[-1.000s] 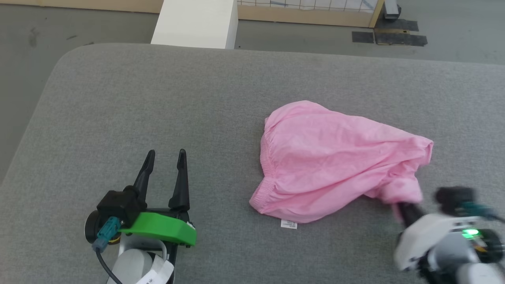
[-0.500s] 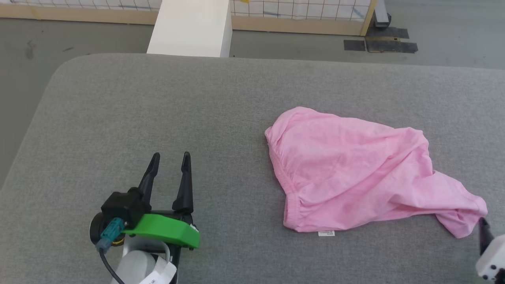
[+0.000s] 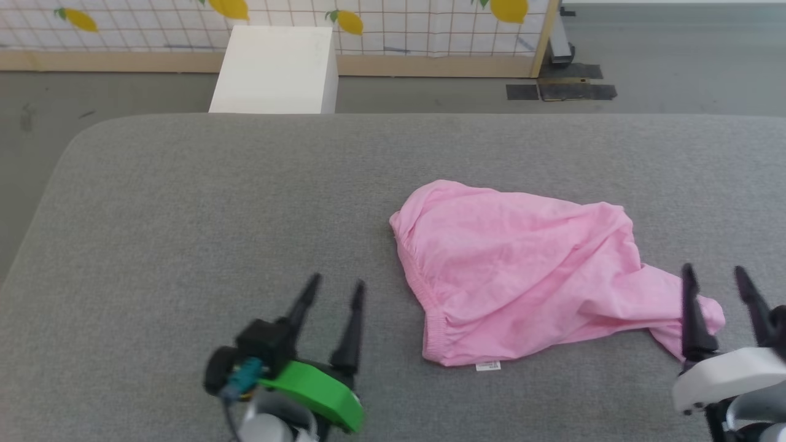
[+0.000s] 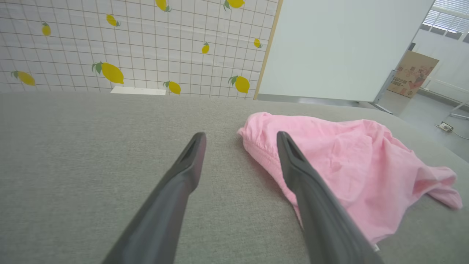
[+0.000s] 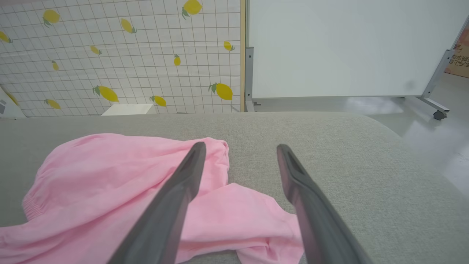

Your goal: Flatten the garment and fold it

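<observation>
Lying crumpled on the grey padded surface (image 3: pixel 184 215), right of centre, the garment (image 3: pixel 516 276) is trailing a narrow tail toward the near right, with its white label (image 3: pixel 488 366) peeking out at the near hem. The right gripper (image 3: pixel 712 269) is hovering at that tail, fingers spread and grasping nothing, well above the cloth. The left gripper (image 3: pixel 338 281) is likewise standing released and empty, near the garment's left edge.

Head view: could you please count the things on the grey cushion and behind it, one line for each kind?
Pink garment: 1
White label at its hem: 1
Grippers: 2, the left gripper and the right gripper, both open
White box behind the cushion: 1
Total: 5
</observation>
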Robot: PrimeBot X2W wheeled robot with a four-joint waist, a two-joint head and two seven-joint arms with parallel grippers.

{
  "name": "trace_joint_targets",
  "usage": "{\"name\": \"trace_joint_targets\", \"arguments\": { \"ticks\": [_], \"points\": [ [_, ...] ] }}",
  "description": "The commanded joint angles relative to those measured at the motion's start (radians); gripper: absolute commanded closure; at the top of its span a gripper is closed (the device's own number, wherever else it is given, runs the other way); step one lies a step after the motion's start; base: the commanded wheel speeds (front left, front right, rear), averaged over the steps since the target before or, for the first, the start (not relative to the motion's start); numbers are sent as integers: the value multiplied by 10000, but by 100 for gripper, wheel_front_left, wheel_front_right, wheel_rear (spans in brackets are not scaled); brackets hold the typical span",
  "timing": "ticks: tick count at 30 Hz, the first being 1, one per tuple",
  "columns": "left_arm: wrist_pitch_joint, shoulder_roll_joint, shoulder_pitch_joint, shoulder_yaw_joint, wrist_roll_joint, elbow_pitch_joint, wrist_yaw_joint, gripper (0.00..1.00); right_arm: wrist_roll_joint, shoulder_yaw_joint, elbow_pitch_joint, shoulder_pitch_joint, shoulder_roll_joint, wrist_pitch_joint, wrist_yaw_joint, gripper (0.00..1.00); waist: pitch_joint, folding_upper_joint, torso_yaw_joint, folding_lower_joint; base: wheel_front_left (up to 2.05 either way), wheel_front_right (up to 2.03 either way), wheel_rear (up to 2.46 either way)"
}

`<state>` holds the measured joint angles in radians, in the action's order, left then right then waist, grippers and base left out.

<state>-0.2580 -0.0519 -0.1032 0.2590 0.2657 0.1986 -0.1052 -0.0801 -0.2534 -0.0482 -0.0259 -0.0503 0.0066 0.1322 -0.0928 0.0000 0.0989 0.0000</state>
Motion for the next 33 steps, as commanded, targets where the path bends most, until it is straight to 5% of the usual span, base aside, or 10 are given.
{"name": "trace_joint_targets", "arguments": {
  "ticks": [1,10,23,26,27,33],
  "points": [
    [89,16,-77,410,3,228,-104,0,-93,293,-78,-220,1,-107,-15,0,139,0,234,0,0,0,0],
    [1633,-535,-862,3191,385,1813,-250,0,-445,1197,-55,-484,1,-249,-15,0,-29,0,736,0,0,0,0],
    [2307,-436,-1870,3519,1077,3683,-250,0,-713,1505,278,-49,1,-379,-15,0,-455,0,1060,0,0,0,0],
    [2360,-401,-1943,3710,1288,3775,-251,82,-720,1465,354,-21,1,-373,-15,0,-473,0,1026,0,0,0,0],
    [2383,-393,-1954,3776,1404,3789,-252,100,-721,1448,384,-22,1,-367,-15,0,-469,0,1003,0,0,0,0],
    [2113,-513,-1859,3265,2048,3598,-30,100,-705,1399,506,-94,1,-136,-15,0,-388,0,789,0,0,0,0]
  ]
}}
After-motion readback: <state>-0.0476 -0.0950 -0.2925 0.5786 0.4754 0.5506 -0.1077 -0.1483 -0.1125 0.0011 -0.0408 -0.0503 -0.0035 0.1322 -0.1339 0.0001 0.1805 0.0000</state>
